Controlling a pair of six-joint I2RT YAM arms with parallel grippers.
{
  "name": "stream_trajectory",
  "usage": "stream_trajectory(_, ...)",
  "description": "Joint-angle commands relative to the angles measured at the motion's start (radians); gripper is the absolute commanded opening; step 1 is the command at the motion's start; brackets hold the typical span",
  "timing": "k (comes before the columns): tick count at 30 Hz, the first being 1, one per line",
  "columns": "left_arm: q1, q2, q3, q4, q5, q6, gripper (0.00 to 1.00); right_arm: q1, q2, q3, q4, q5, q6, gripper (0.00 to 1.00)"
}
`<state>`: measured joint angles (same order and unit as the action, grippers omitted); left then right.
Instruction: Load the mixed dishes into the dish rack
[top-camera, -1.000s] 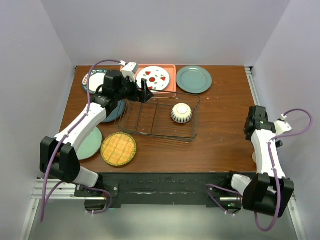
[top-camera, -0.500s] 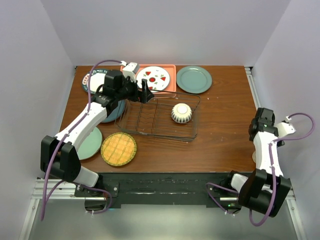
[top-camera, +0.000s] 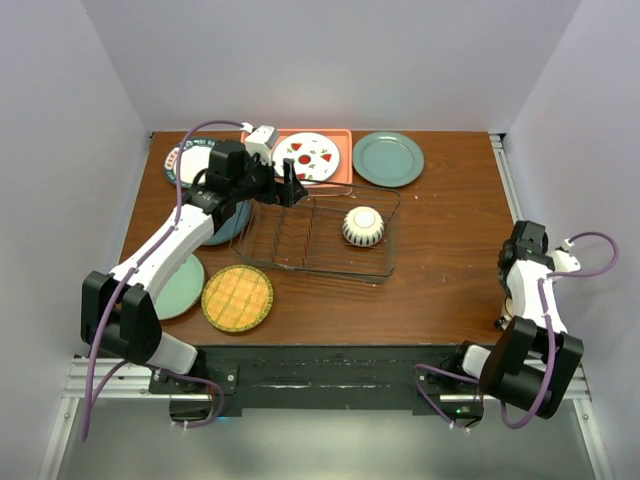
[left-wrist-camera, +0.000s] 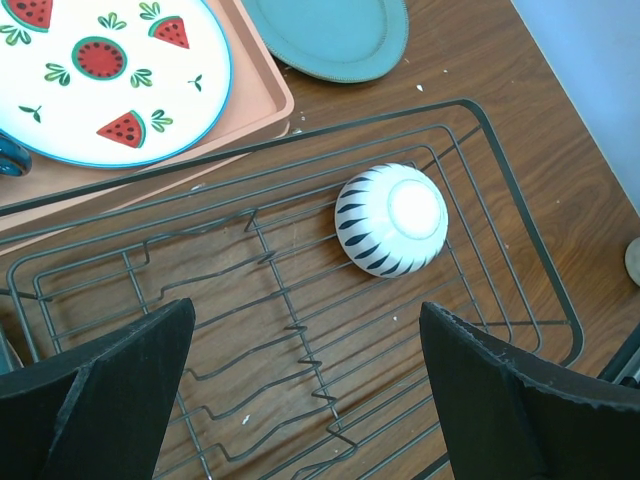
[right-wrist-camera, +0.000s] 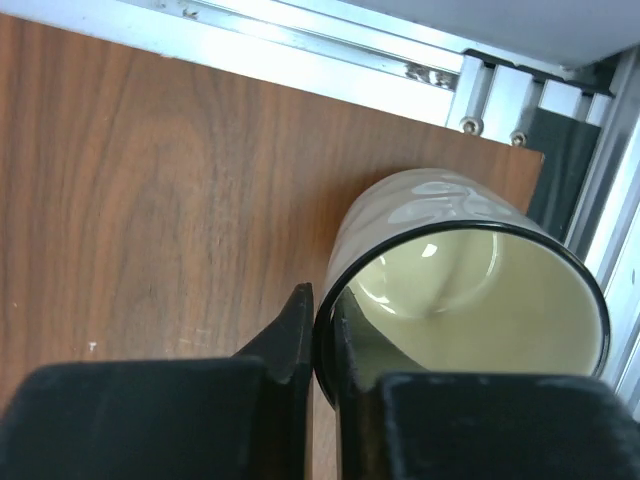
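Right pincer (right-wrist-camera: 322, 318) is shut tight on the rim of the cream cup (right-wrist-camera: 460, 270), down at the near right edge of the table (top-camera: 440, 280), far from the dish rack (top-camera: 300, 240). Left pincer (left-wrist-camera: 307, 330) hangs wide open over the rack and holds nothing. Only one bowl (left-wrist-camera: 391, 220) (white with dark marks) is in the rack, and the yellow plate (top-camera: 237, 297), pale green plate (top-camera: 182, 288), dark teal plate (top-camera: 238, 217) and green-rimmed plate (top-camera: 183, 160) all wait outside it.
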<state>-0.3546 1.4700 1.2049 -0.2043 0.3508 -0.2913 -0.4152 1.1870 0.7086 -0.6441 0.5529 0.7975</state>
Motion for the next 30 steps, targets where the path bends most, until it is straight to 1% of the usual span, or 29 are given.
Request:
stream_trajectory(1,0.002,-0.014,0.021,0.013,-0.025,0.02,1.0,-0.004,0.013,0.026,0.026,-0.099,0.032,0.0)
stream_trajectory(6,0.002,-0.017,0.021,0.008,-0.03,0.026,1.0,-0.002,-0.004,0.078,0.04,-0.198,0.028,0.0)
stream_trajectory(9,0.002,-0.019,0.021,0.005,-0.026,0.029,1.0,0.0,-0.02,0.12,0.063,-0.301,0.005,0.0)
stream_trajectory(10,0.002,-0.019,0.021,0.008,-0.009,0.032,1.0,-0.002,-0.021,0.143,0.064,-0.371,0.002,0.0)
stream_trajectory(15,0.0,-0.016,0.021,0.026,0.043,0.021,1.0,0.0,-0.036,0.192,0.136,-0.589,-0.032,0.0)
stream_trajectory(16,0.0,-0.013,0.019,0.032,0.056,0.009,1.0,0.001,-0.04,0.201,0.15,-0.626,-0.035,0.0)
stream_trajectory(17,0.0,-0.011,0.021,0.032,0.059,0.001,1.0,0.001,-0.043,0.209,0.179,-0.703,-0.038,0.0)
stream_trajectory(21,-0.001,0.013,0.047,0.01,0.082,-0.045,1.0,0.018,-0.053,0.264,0.245,-0.873,-0.041,0.0)
stream_trajectory(23,-0.006,0.027,0.059,0.011,0.128,-0.077,1.0,0.032,-0.05,0.287,0.285,-0.938,-0.026,0.0)
stream_trajectory(24,-0.013,0.032,0.065,0.014,0.142,-0.088,1.0,0.036,-0.05,0.305,0.302,-1.003,-0.015,0.0)
stream_trajectory(27,-0.046,0.052,0.079,0.032,0.191,-0.123,1.0,0.101,-0.058,0.339,0.383,-1.054,0.043,0.0)
stream_trajectory(28,-0.056,0.055,0.084,0.043,0.214,-0.144,1.0,0.157,-0.061,0.351,0.408,-1.055,0.054,0.0)
stream_trajectory(30,-0.095,0.07,0.088,0.078,0.244,-0.17,1.0,0.226,-0.056,0.389,0.454,-1.039,0.083,0.0)
